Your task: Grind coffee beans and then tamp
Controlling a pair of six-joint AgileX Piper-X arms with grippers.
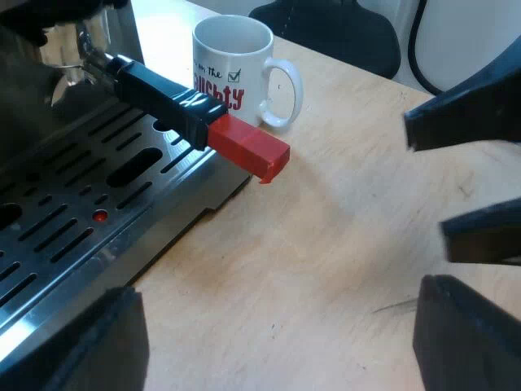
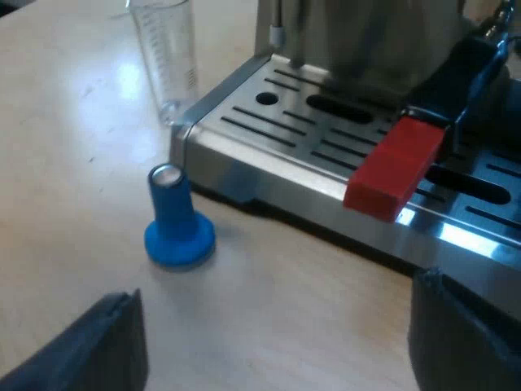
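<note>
The left pincer [image 1: 277,346] is released, its fingers wide apart with only bare table between them; the right pincer [image 2: 277,346] is released in the same manner and grasps nothing.

The holder [image 1: 159,91] sits locked into the espresso machine [image 1: 73,212]; its dark handle reaches out over the slotted tray toward the left pincer, and the red end [image 1: 248,149] passes the edge of the machine, ahead of this pincer and higher than the table. A mug [image 1: 236,69] stands beyond the red end, near it but apart.

The blue tamper [image 2: 177,220] stands upright on the table ahead of the right pincer, broad foot down, just beside the corner of the machine; the measuring glass [image 2: 167,53] is farther behind it.

I judge the holder to be stiff and rather heavy, metal at the head; the dark part of the handle looks glossy and may slip, so the red end, with its flat square faces, is the better place to close the fingers. It will likely need a firm turn to come free.

The tamper seems small and light; I would take it by the narrow stem, from above, and keep away from the glass, which is fragile and tips easily.
</note>
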